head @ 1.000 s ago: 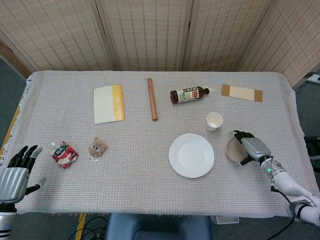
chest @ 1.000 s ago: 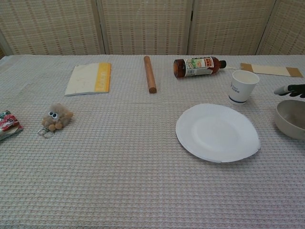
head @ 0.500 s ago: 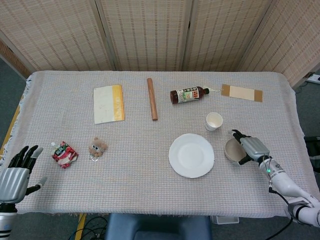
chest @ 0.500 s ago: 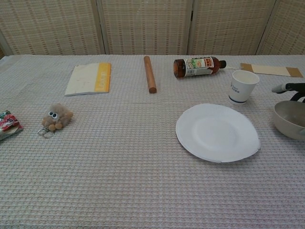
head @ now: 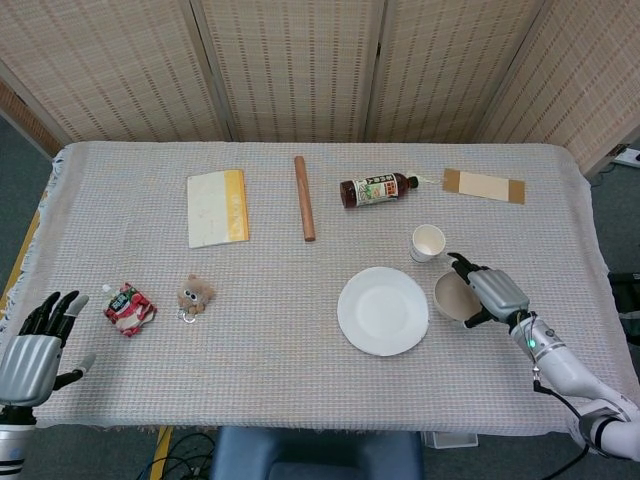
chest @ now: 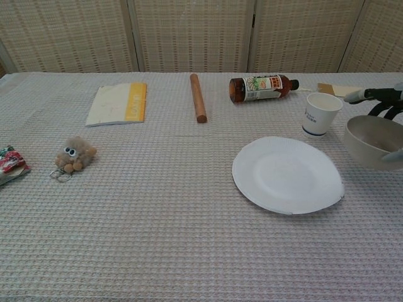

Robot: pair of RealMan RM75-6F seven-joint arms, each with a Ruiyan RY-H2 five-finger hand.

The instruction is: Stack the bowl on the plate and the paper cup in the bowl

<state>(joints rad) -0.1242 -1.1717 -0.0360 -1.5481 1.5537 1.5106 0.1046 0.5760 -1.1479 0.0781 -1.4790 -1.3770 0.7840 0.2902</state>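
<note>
1. Head view: the right hand [head: 487, 291] grips the rim of the tilted beige ceramic bowl [head: 452, 297], just beside the round white plate [head: 383, 310] on the cloth-covered surface [head: 270, 330]. The white paper cup [head: 427, 242] stands upright nearby. The left hand [head: 33, 355] holds nothing, fingers spread.
2. Chest view: the bowl [chest: 371, 143] sits right of the plate [chest: 286, 174], with the cup [chest: 322, 114] behind.

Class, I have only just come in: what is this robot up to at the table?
The robot's right hand holds a beige round bowl just right of the white round plate, which has nothing on it. The white paper cup stands upright behind the plate, untouched. The left hand rests open at the table's near left corner, beside a red snack packet.
</note>
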